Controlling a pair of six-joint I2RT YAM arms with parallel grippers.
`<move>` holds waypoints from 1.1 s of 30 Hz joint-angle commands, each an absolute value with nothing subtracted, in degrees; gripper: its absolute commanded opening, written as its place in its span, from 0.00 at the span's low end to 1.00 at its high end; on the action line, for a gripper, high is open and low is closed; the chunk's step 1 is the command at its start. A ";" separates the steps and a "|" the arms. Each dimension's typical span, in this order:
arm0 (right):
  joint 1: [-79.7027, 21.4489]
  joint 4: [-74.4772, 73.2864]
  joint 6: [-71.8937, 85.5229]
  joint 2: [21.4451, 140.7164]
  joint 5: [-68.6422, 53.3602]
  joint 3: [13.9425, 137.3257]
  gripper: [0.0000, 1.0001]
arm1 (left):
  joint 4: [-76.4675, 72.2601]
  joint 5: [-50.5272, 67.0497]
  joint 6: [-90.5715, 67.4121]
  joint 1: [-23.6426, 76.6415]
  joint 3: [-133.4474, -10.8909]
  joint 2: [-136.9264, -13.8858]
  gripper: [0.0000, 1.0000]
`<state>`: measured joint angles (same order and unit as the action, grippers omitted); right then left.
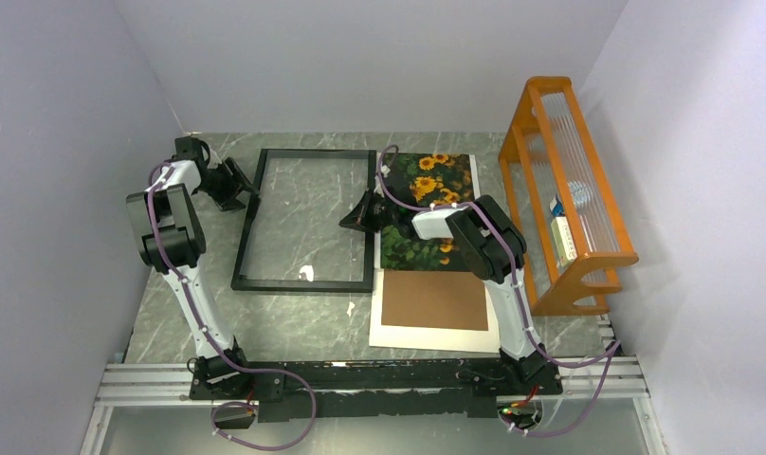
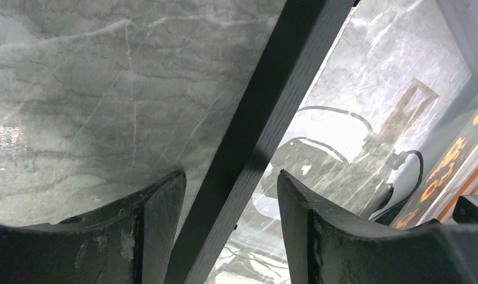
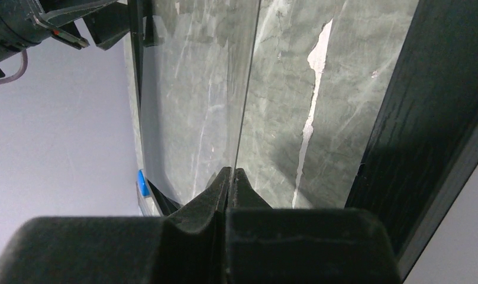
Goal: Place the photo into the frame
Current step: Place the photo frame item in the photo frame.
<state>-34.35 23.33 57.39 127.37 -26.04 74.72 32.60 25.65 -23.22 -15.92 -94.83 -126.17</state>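
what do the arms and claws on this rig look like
The left arm and right arm have white links between chunky black joint housings, with purple cables tied along them. The left claw and right claw each have two dark, matte, wedge-shaped fingers with scuffed faces.

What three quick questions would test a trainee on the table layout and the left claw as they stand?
1. True or false: the photo already lies inside the frame.
2. What lies on the white mat sheet? A the brown backing board; B the photo; C the frame.
3. Fill in: the left claw straddles the frame's left rail with its jaws ___.
Key: 1 false; 2 A; 3 open.
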 commanded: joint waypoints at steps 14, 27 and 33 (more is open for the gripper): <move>-34.49 21.24 51.88 127.29 -30.84 80.51 0.00 | 37.44 15.09 -19.86 -14.03 -95.45 -132.98 0.64; -34.24 18.49 49.57 128.23 -30.25 82.04 0.00 | 37.85 14.84 -19.62 -13.80 -95.87 -133.41 0.64; -33.94 17.69 48.83 128.48 -29.79 82.42 0.00 | 37.88 14.92 -19.52 -13.80 -95.97 -133.65 0.64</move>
<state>-34.04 16.86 50.50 128.22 -29.17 79.88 36.51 21.21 -22.92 -14.48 -98.08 -127.46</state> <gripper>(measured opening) 0.009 0.634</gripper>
